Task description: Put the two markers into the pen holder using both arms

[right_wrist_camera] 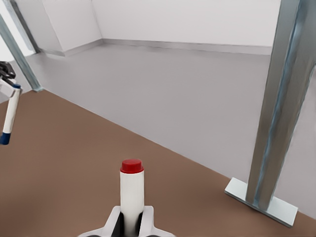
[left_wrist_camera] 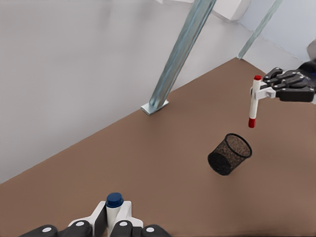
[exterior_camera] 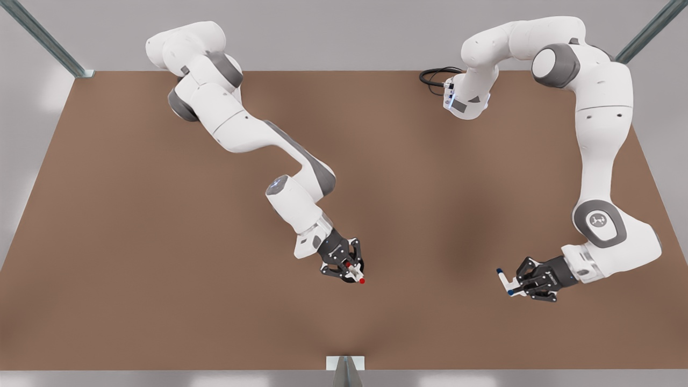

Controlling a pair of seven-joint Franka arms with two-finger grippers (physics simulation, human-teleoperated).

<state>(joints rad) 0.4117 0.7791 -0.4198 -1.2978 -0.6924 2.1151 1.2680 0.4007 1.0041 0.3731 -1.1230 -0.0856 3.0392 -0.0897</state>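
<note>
Left gripper (exterior_camera: 517,288) pinching blue marker (exterior_camera: 503,280) | right gripper (exterior_camera: 352,270) pinching red marker (exterior_camera: 355,275) above pen holder (left_wrist_camera: 229,154)

A brown desk (exterior_camera: 161,258) is seen, bordered by pale grey floor (right_wrist_camera: 163,84). Metal posts (right_wrist_camera: 276,108) are fixed at its edges, and a black cable (exterior_camera: 432,75) is coiled at the far edge.

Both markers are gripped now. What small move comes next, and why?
Probably lower the right gripper a little: in the left wrist view its red marker hangs upright, seemingly just above the pen holder, though slightly to one side, so a small centring nudge may come first. The left gripper, shut on the blue marker, sits farther off and can wait.
</note>
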